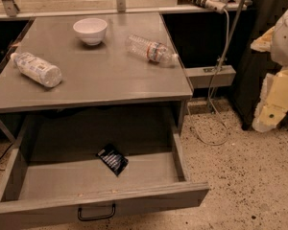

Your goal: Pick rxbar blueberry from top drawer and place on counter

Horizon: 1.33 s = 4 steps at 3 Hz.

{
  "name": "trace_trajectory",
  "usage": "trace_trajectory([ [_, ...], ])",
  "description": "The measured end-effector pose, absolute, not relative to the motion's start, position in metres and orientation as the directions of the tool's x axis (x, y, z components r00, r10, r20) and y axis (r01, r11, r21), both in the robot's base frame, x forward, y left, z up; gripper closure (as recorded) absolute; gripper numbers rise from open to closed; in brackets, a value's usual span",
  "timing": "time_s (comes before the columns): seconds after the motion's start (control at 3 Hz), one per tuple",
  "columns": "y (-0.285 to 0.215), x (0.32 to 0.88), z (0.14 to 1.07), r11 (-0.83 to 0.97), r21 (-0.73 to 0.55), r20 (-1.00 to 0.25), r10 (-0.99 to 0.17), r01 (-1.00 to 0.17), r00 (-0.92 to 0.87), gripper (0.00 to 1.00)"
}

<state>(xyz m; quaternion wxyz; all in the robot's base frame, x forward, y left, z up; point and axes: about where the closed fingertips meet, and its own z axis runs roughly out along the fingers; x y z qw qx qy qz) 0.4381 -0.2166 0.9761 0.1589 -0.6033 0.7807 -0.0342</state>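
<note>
— Where do we find the rxbar blueberry (112,159)?

— We see it lying flat on the floor of the top drawer (62,178), a little right of the middle and towards the back. It is turned at a slant to the drawer walls, and nothing touches it.

— And the drawer itself?

— It is pulled well out from under the counter (110,80), with its whole inside open to us. The black pull handle (96,213) sits at the lower edge of the front panel.

— What do we have on the counter above?

— A white bowl (90,30) stands upright near the back edge. A water bottle (36,69) lies on its side near the left edge. A second water bottle (151,50) lies on its side just right of the bowl, its cap pointing towards the right edge. All three are apart from one another.

— And the gripper?

— The gripper is partly in view at the right edge, fully open and holding nothing.

— What lies beyond the table?

— A speckled floor (245,176) to the right, with a thin cable (216,104) hanging down to it. Pale white-and-yellow shapes (278,95) sit at the right edge; they are the gripper.
</note>
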Motion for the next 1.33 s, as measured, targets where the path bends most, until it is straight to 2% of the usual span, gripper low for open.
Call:
trace_trajectory([
  [0.33,-0.213,0.434,0.974,0.269,-0.246,-0.22,-0.951,-0.931,-0.217,0.0],
  [0.67,-0.187,0.417,0.964,0.302,-0.232,-0.251,-0.937,-0.925,-0.243,0.0],
  [1.0,-0.147,0.402,0.935,0.313,-0.165,-0.269,-0.927,-0.935,-0.263,0.0],
  [1.33,-0.147,0.402,0.934,0.313,-0.165,-0.269,-0.927,-0.935,-0.263,0.0],
])
